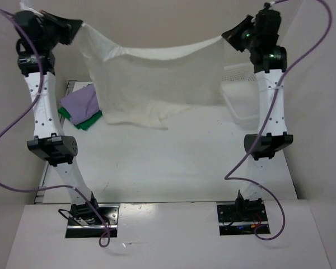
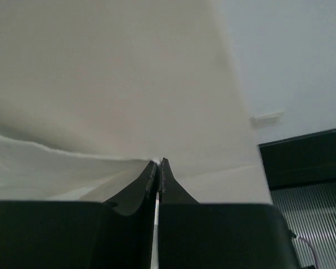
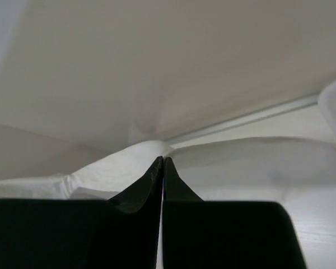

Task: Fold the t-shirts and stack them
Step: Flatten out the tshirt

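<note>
The cream t-shirt hangs spread between my two raised arms, its lower hem resting on the table. My left gripper is shut on its upper left corner. My right gripper is shut on the upper right corner. In the left wrist view the closed gripper pinches cream cloth. In the right wrist view the closed gripper pinches a bunched edge of the cream t-shirt. A lavender t-shirt lies folded on a green t-shirt at the table's back left.
A white mesh basket stands at the back right, partly behind the right arm and the hanging cloth. The white table stretches in front of the shirt toward the arm bases. Purple cables loop beside both arms.
</note>
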### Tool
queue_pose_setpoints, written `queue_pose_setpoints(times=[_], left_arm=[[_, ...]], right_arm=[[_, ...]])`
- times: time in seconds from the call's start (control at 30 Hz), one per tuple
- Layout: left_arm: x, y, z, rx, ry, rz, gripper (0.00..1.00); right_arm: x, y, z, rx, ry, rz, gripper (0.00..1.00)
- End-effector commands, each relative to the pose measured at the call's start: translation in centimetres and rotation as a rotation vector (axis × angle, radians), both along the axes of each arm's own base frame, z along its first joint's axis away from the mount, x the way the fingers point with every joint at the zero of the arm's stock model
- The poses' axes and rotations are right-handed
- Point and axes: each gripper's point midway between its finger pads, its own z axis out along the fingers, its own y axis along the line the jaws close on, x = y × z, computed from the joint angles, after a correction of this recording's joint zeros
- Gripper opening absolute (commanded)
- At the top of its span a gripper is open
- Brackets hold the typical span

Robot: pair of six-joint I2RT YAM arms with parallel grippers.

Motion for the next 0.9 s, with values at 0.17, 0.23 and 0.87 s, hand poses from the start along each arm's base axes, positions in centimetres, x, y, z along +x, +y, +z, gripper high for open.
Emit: queue_pose_setpoints(times=[0.17,0.23,0.87], left_arm=[[-8.3,3.0,12.2,0.022,-0.319,0.041,0.00],[-8.0,3.2,9.8,0.052,-0.261,0.048,0.00],[-23.4,-1.6,-27.9,0.146,0.477,-0.055,0.00]], right_arm=[[-8.6,-2.2,13.6,0.067,-0.333,0.033,0.00],[-8.6,-2.1,11.4,0.053,-0.266,0.041,0.00],[-20.4,-5.8,-29.8,-0.127,0.616,-0.042,0.00]])
